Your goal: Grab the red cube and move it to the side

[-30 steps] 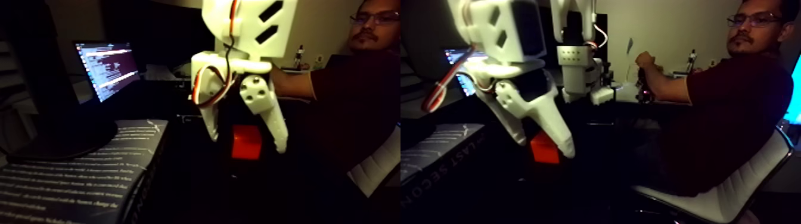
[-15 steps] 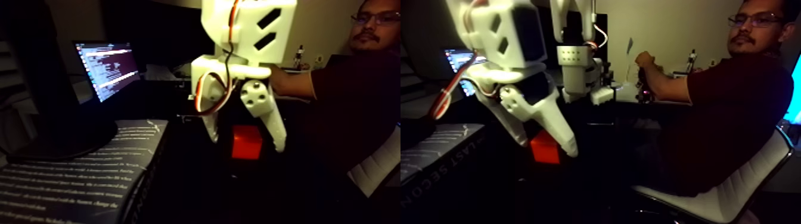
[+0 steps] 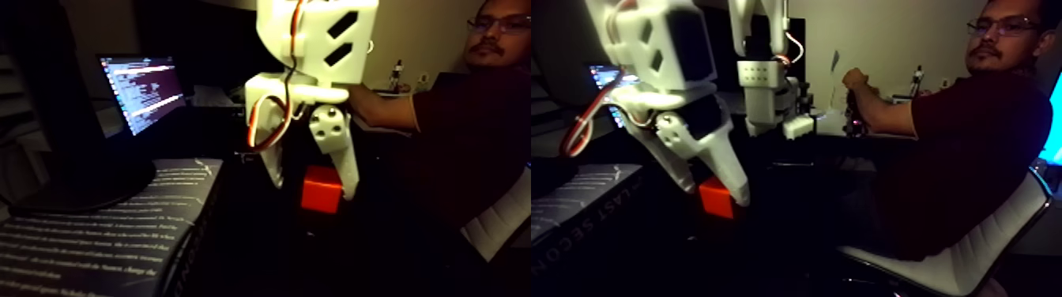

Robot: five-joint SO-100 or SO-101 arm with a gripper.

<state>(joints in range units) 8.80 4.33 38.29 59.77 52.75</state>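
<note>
White hand (image 3: 310, 183) hangs over the dark table w/ fingers apart, straddling the red cube (image 3: 321, 192); right finger overlaps cube's edge, but firm grip can't be confirmed. A book (image 3: 118, 229) lies left of it, laptop (image 3: 142, 88) behind.

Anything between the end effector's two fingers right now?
Yes. In the fixed view the red cube sits between the white fingers of the end effector; whether they touch it I cannot tell.

red cube (image 3: 320, 194) partly behind end effector (image 3: 310, 186) finger, table surface lost in darkness
</note>
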